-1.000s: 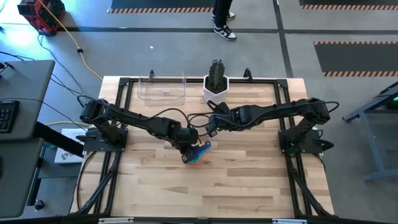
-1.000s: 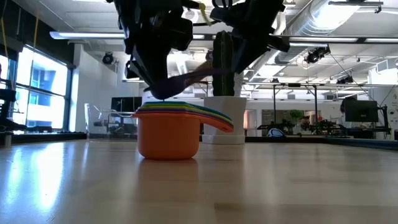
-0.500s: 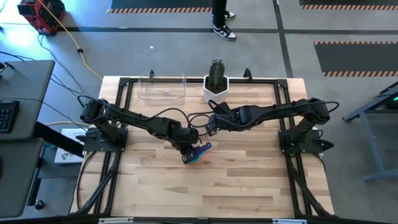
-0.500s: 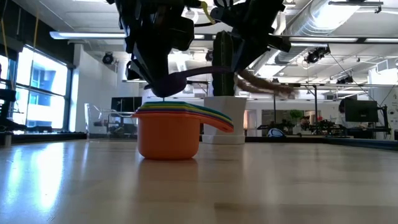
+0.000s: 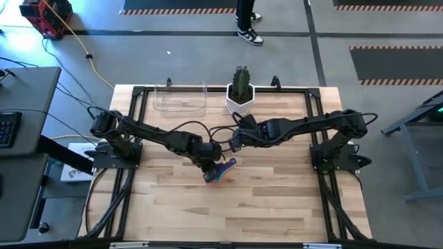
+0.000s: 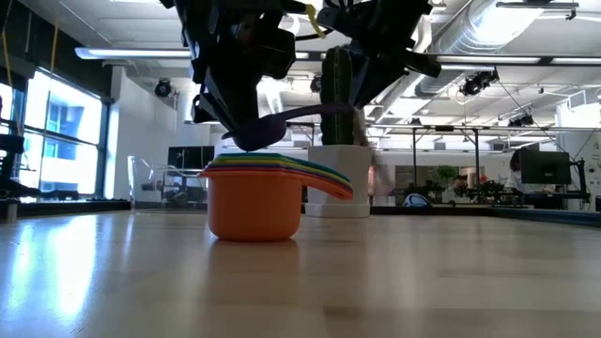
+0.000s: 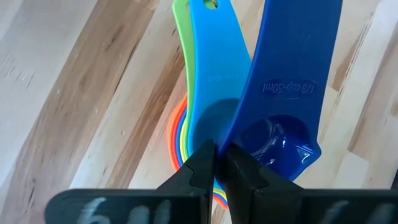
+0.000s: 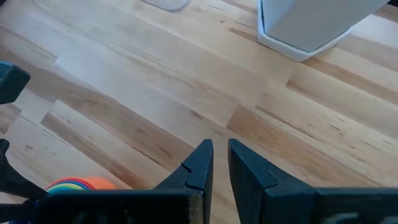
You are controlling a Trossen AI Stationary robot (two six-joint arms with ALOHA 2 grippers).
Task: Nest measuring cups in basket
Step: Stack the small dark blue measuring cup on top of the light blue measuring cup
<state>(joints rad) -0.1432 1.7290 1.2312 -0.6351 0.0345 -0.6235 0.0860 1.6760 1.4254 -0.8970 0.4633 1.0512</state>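
Surface [image 5: 277,200] wood. Basket [image 5: 181,97] at far edge, well apart from cup stack [image 5: 217,173]. Left gripper [image 5: 210,168] over stack, jaws pinching dark blue cup [image 7: 283,93]. Right gripper [image 5: 234,142] near stack, jaws nearly together, empty.

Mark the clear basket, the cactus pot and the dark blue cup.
clear basket [image 5: 181,97], high view, on its bare floor.
cactus pot [image 5: 240,102], high view, on its white rim.
dark blue cup [image 7: 292,74], left wrist view, on its handle by the lettering.
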